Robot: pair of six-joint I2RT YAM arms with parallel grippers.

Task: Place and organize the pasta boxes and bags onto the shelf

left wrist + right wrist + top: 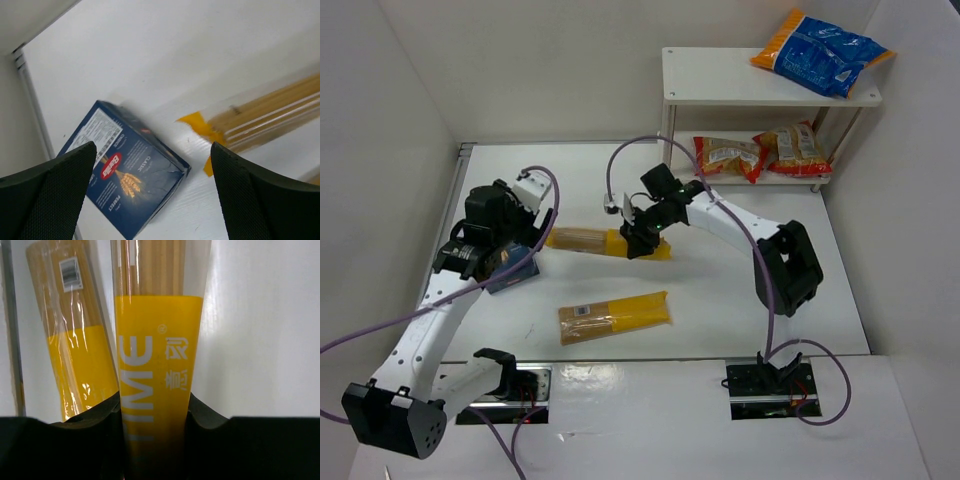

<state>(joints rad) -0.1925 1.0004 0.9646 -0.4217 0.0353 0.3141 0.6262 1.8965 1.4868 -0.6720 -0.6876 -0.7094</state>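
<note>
A dark-blue pasta box (pixel 517 270) lies flat on the table at the left; in the left wrist view the box (pixel 127 175) lies below and between my fingers. My left gripper (pixel 505 258) (pixel 152 150) is open and holds nothing. My right gripper (pixel 642 238) (pixel 155 415) is shut on one end of a long yellow spaghetti packet (pixel 590 241) (pixel 157 350) at mid-table. A second spaghetti packet (pixel 613 317) (pixel 75 345) lies nearer the front. The white shelf (pixel 720 85) stands at the back right. A blue-and-orange bag (pixel 825 45) lies on its top board, and two red-and-yellow bags (pixel 728 156) lie on the lower board.
White walls close in the table on the left, back and right. A purple cable (pixel 620 160) loops above the table by the right arm. The held packet's clear end (pixel 265 117) lies just right of the blue box.
</note>
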